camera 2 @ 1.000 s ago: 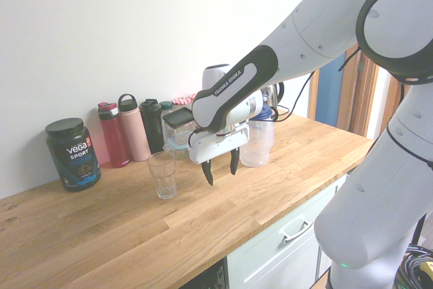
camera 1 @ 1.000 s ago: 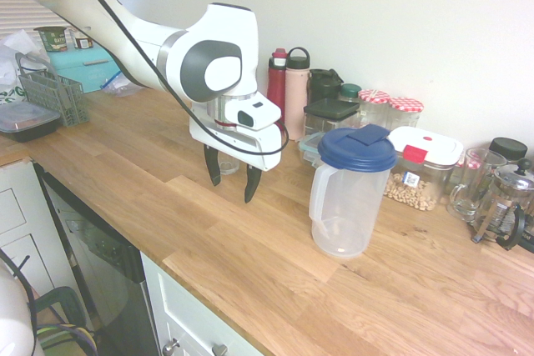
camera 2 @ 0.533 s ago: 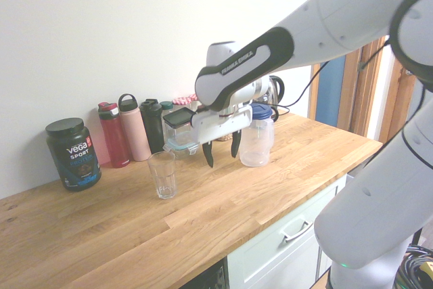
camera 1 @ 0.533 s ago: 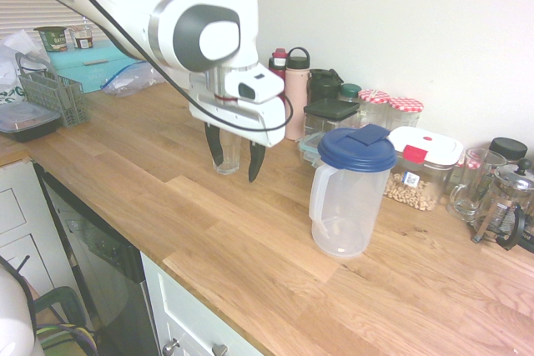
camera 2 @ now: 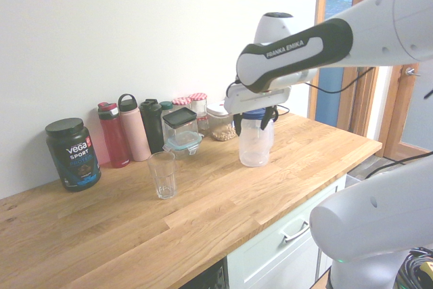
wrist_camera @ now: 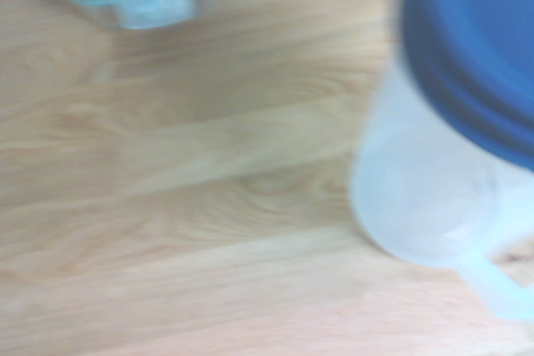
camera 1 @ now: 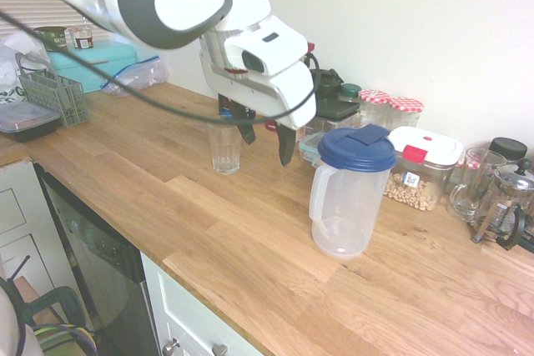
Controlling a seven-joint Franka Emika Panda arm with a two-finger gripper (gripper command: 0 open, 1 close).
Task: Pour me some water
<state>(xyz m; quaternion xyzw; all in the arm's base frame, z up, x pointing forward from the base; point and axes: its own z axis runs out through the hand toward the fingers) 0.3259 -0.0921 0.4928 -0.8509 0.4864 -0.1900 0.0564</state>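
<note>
First exterior view: gripper (camera 1: 265, 134) hangs w/ fingers spread, holding nothing, above the counter (camera 1: 250, 239) between the glass (camera 1: 224, 148) and the pitcher (camera 1: 350, 193), which stands mid-counter toward the back-wall jars. You'd best line up on the pitcher's handle (camera 1: 318, 198), facing the front edge, and clamp square so it won't swing when tipped.

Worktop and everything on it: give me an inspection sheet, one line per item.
Surface: wooden worktop, dry as far as seen.
Job's things: clear pitcher with blue lid on, upright; empty glass upright, apart from it.
Clutter: bottles, protein tub, jars, food boxes, French press along the wall.
Grippers: gripper open, holding nothing, above the worktop between glass and pitcher.
Cables: nothing seen on the worktop.
Surroundings: white wall, cabinet drawers below.
</note>
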